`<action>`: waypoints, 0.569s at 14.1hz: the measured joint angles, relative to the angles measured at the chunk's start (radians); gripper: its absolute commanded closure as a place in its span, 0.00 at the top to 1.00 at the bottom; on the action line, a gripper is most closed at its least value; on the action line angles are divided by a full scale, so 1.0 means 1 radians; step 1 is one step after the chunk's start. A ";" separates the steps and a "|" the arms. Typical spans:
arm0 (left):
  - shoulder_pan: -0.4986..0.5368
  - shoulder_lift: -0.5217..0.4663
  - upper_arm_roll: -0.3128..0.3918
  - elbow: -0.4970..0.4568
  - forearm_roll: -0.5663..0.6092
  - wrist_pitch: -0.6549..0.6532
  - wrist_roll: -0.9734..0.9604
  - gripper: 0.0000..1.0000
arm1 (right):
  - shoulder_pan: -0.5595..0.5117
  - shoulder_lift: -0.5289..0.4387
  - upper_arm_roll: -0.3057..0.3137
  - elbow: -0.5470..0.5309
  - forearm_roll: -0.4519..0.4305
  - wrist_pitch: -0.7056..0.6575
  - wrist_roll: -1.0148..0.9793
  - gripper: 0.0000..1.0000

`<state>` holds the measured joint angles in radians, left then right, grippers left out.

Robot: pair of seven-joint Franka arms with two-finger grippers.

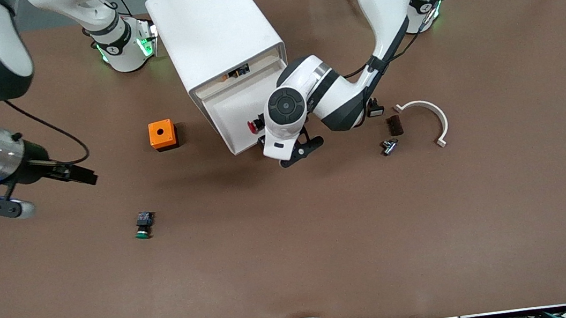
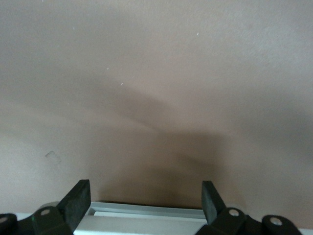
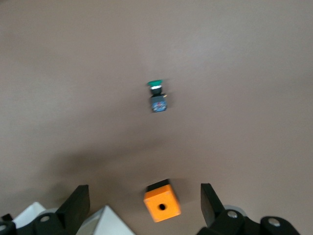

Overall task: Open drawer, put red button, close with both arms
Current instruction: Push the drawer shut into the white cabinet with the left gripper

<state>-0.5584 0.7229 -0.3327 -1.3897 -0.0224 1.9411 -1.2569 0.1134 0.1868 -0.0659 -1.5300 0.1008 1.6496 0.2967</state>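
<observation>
1. Front view: the drawer (image 1: 235, 119) stands pulled out of the glossy white cabinet (image 1: 215, 24), with the red button (image 1: 255, 125) lying in it. The left gripper (image 1: 294, 153) hangs over the drawer's lip, fingers apart; closing looks next. The right gripper (image 1: 41, 191) moves, spread, over brown matte table (image 1: 325, 240).
2. Left wrist view: the smooth white drawer lip (image 2: 146, 215) lies between its open fingers (image 2: 76, 200).
3. Right wrist view: an orange box (image 3: 162, 204) and a green-capped button (image 3: 156, 95) sit below.

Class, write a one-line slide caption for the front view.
Tiny red-capped push button lies in the open white plastic drawer; open left gripper hovers at its front lip, open right gripper moves.
</observation>
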 measured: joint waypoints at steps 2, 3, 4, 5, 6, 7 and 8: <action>0.000 -0.005 -0.020 -0.008 0.000 0.000 -0.013 1.00 | -0.047 -0.013 0.000 0.000 0.000 -0.015 -0.091 1.00; 0.000 -0.006 -0.035 -0.013 0.000 -0.002 -0.030 1.00 | -0.061 -0.024 0.000 0.000 0.000 -0.021 -0.124 1.00; -0.001 -0.006 -0.052 -0.019 -0.005 -0.005 -0.051 1.00 | -0.071 -0.038 0.000 0.000 -0.001 -0.028 -0.153 1.00; -0.002 -0.006 -0.066 -0.025 -0.018 -0.005 -0.071 1.00 | -0.080 -0.053 0.000 0.000 -0.001 -0.034 -0.180 1.00; -0.005 -0.007 -0.074 -0.030 -0.040 -0.005 -0.087 1.00 | -0.090 -0.066 0.000 0.000 -0.001 -0.038 -0.207 1.00; -0.008 -0.007 -0.078 -0.033 -0.063 -0.005 -0.100 1.00 | -0.097 -0.081 0.000 -0.001 -0.001 -0.042 -0.225 1.00; -0.011 -0.007 -0.080 -0.037 -0.083 -0.006 -0.109 1.00 | -0.101 -0.095 0.000 -0.001 -0.001 -0.048 -0.233 1.00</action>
<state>-0.5693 0.7163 -0.4123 -1.4262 -0.1050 1.9352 -1.3663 0.0127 0.0921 -0.0656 -1.5310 0.0994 1.6019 0.0634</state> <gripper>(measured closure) 0.000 0.000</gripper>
